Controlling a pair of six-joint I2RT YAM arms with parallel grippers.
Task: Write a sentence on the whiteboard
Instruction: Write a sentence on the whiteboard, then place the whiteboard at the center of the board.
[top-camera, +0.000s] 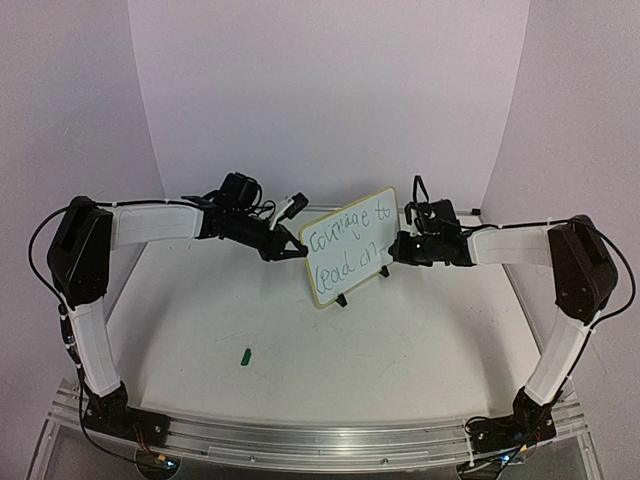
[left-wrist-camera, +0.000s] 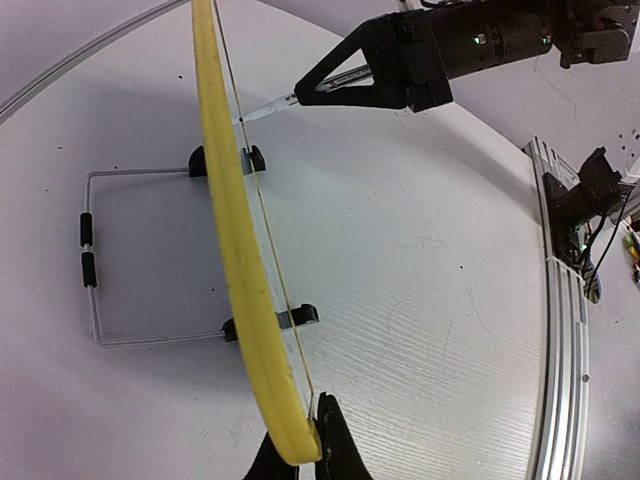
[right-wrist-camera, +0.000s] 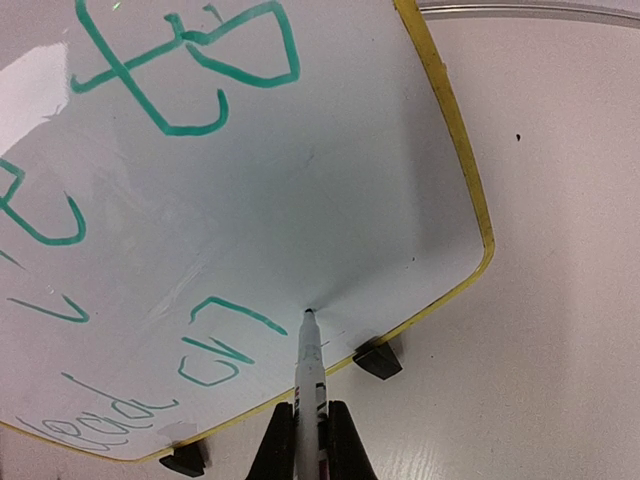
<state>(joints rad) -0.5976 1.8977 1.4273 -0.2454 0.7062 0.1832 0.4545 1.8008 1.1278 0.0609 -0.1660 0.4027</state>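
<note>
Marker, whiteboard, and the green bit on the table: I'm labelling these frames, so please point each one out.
marker (right-wrist-camera: 310, 362): right wrist view, on its white barrel.
whiteboard (right-wrist-camera: 330, 200): right wrist view, on the bare white face.
small green object (top-camera: 246, 355): top external view, on its middle.

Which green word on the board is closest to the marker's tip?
The word "on", at the end of the lower line. The marker tip rests on the board just after it; "lead", "courage" and "to" lie farther off.
</note>
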